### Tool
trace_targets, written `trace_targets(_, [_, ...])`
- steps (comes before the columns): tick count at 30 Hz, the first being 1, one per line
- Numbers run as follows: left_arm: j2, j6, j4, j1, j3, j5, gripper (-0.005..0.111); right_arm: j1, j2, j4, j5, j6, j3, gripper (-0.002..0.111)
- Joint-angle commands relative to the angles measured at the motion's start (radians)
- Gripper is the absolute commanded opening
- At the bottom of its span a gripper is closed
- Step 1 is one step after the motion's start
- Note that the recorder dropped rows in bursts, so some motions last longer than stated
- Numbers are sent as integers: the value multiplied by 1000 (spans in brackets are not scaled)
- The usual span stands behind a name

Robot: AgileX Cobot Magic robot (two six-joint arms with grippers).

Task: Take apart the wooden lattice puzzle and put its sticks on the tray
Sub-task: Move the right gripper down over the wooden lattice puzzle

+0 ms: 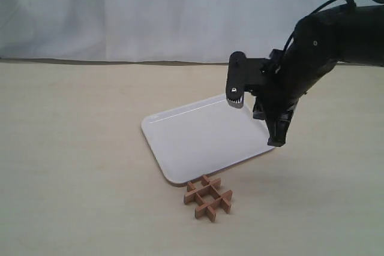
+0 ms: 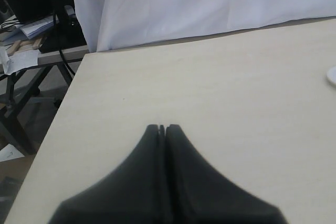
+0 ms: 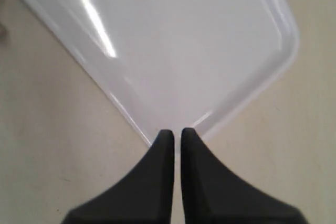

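The wooden lattice puzzle (image 1: pixel 208 197) lies assembled on the table, just in front of the tray's near corner, with its sticks still crossed in a hash shape. The white tray (image 1: pixel 204 139) sits at the table's middle and holds nothing. My right gripper (image 1: pixel 276 141) hangs pointing down over the tray's right corner; the right wrist view shows it (image 3: pixel 177 132) shut, with only a thin slit between the fingers, above that corner of the tray (image 3: pixel 184 51). My left gripper (image 2: pixel 163 127) is shut and empty over bare table, out of the exterior view. The right wrist view shows a bit of the puzzle at its left edge.
A pale curtain (image 1: pixel 150 10) hangs behind the table. In the left wrist view the table's edge (image 2: pixel 58 124) runs along one side, with desk clutter and cables (image 2: pixel 31 24) beyond it. The right arm's bulky black body (image 1: pixel 324 46) stands over the table's right.
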Motion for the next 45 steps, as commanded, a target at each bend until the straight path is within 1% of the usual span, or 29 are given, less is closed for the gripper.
trace_targets(1, [-2, -6, 2, -7, 3, -5, 0, 1, 45, 183, 76, -328, -42, 4])
trace_targets(5, [-2, -6, 2, -7, 3, -5, 0, 1, 83, 227, 116, -419, -44, 5])
trace_targets(8, [-2, -6, 2, -7, 3, -5, 0, 1, 105, 227, 140, -421, -44, 5])
trace_targets(13, [-2, -6, 2, -7, 3, -5, 0, 42, 119, 223, 153, -424, -44, 5])
trace_targets(16, [-2, -6, 2, -7, 3, -5, 0, 83, 119, 208, 140, -424, -44, 12])
trace_targets(21, [-2, -6, 2, -7, 3, -5, 0, 118, 125, 208, 128, -426, -44, 21])
trace_targets(27, [-2, -6, 2, -7, 3, -5, 0, 140, 148, 203, 127, -425, -27, 21])
trace_targets(45, [-2, -6, 2, -7, 3, -5, 0, 140, 192, 204, 164, -423, -27, 21])
